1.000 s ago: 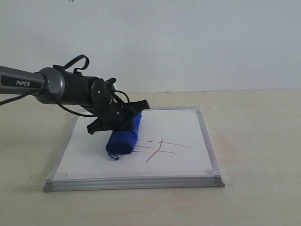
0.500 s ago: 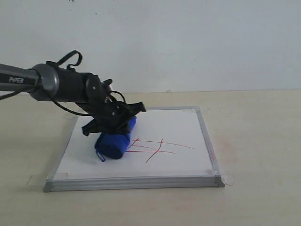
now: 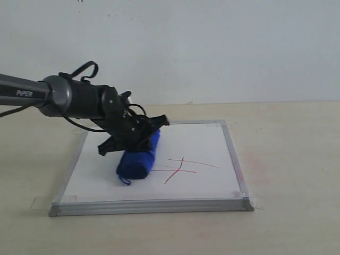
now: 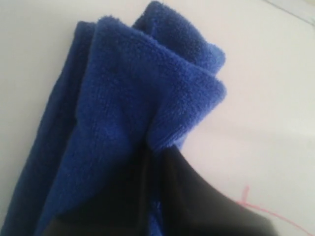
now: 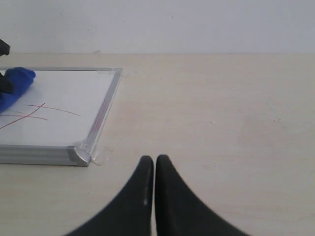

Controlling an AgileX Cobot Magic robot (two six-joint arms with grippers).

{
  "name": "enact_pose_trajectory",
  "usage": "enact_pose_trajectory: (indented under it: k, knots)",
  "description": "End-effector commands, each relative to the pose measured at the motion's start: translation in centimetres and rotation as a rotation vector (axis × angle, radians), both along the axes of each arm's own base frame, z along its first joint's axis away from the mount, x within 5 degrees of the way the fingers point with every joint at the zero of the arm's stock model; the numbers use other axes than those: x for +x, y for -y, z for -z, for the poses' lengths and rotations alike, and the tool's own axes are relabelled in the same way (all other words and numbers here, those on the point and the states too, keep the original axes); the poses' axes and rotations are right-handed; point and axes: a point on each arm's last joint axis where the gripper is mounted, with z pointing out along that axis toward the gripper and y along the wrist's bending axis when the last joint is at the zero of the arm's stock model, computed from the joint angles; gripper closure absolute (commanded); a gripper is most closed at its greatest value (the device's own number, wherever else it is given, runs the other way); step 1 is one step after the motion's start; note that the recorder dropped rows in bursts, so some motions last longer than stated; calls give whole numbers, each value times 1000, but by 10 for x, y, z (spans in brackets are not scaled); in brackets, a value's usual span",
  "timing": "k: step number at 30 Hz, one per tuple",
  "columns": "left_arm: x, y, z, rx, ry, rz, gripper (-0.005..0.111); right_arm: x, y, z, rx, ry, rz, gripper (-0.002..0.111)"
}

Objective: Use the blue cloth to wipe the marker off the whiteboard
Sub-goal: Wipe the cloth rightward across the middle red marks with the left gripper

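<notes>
The whiteboard [image 3: 202, 143] lies flat on the table, silver-framed, with taped corners. Red marker [image 3: 183, 166] lines cross its middle right. My left gripper [image 3: 134, 135] is shut on the blue cloth [image 3: 139, 159], a thick roll pressed onto the board just left of the strokes and covering their left ends. Up close, the blue cloth [image 4: 123, 123] fills the left wrist view, with a bit of marker [image 4: 261, 209] beside a dark finger [image 4: 197, 196]. My right gripper [image 5: 154, 160] is shut and empty over bare table, right of the whiteboard [image 5: 69, 98]; the marker [image 5: 39, 110] and cloth [image 5: 15, 83] show there too.
The tan table [image 3: 287, 159] spreads around the board, with a plain white wall [image 3: 212, 48] behind. Clear tape tabs [image 3: 257, 202] stick out at the board's corners. The right arm is out of the exterior view.
The left gripper swept the cloth left and back to the right over the strokes. The left ends of the red lines that showed half a second ago are now covered or wiped.
</notes>
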Motion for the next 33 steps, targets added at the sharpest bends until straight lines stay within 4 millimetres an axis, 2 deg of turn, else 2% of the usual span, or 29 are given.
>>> enact_pose_trajectory:
  k: [1,5,7,9,14,18,22,25,28,33]
  knots:
    - [5,-61,-4,84,-59,-62,103,0,0,-1,-5,10,-3,107]
    - [7,-79,-9,84,-65,-97,103,0,0,-1,-5,10,-3,107]
    - [6,-78,-9,81,-67,-99,103,0,0,-1,-5,10,-3,107]
    - [5,-69,-5,73,-75,-85,103,0,0,-1,-5,10,-3,107]
    - [-3,-28,12,77,-103,-2,103,0,0,-1,-5,10,-3,107]
    - [-15,16,26,38,-114,87,103,0,0,-1,-5,10,-3,107]
    - [-29,59,26,-29,-89,191,103,0,0,-1,-5,10,-3,107]
    - [-34,75,24,-42,-49,274,103,0,0,-1,-5,10,-3,107]
    - [-33,72,24,-25,-41,290,103,0,0,-1,-5,10,-3,107]
    - [-19,31,25,-26,-92,210,103,0,0,-1,-5,10,-3,107]
